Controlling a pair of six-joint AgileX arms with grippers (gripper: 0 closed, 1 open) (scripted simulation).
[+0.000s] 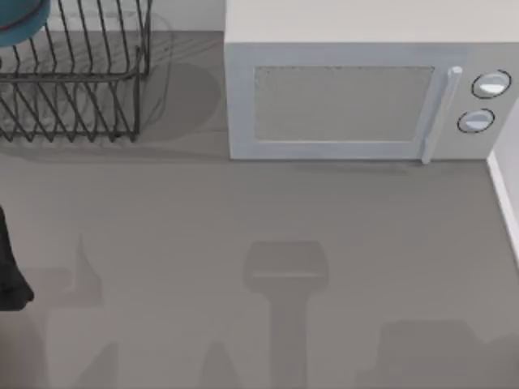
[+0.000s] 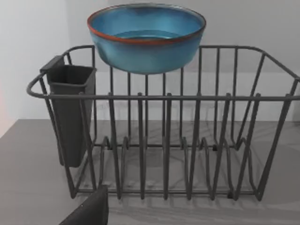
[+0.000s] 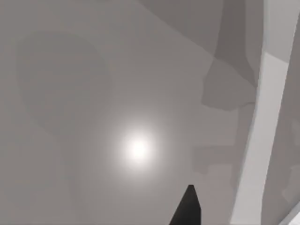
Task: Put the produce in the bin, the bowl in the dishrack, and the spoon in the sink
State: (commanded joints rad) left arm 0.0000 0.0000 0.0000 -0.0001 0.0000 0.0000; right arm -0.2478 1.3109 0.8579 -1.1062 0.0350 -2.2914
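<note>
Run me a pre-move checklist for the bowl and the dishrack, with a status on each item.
1. Bowl upright, opening up: ok.
2. Bowl seated down among the bars of the dishrack: not ok; in the left wrist view it sits at the rack's top rim, above the slots.
3. Rack standing level on the table, at its far left beside the microwave: ok.
4. Dark utensil cup hanging at one end of the rack, apart from the bowl: ok.
5. Left gripper state: cannot tell; a dark finger shows in front of the rack.
6. Right gripper state: cannot tell; a dark tip shows over bare table.
</note>
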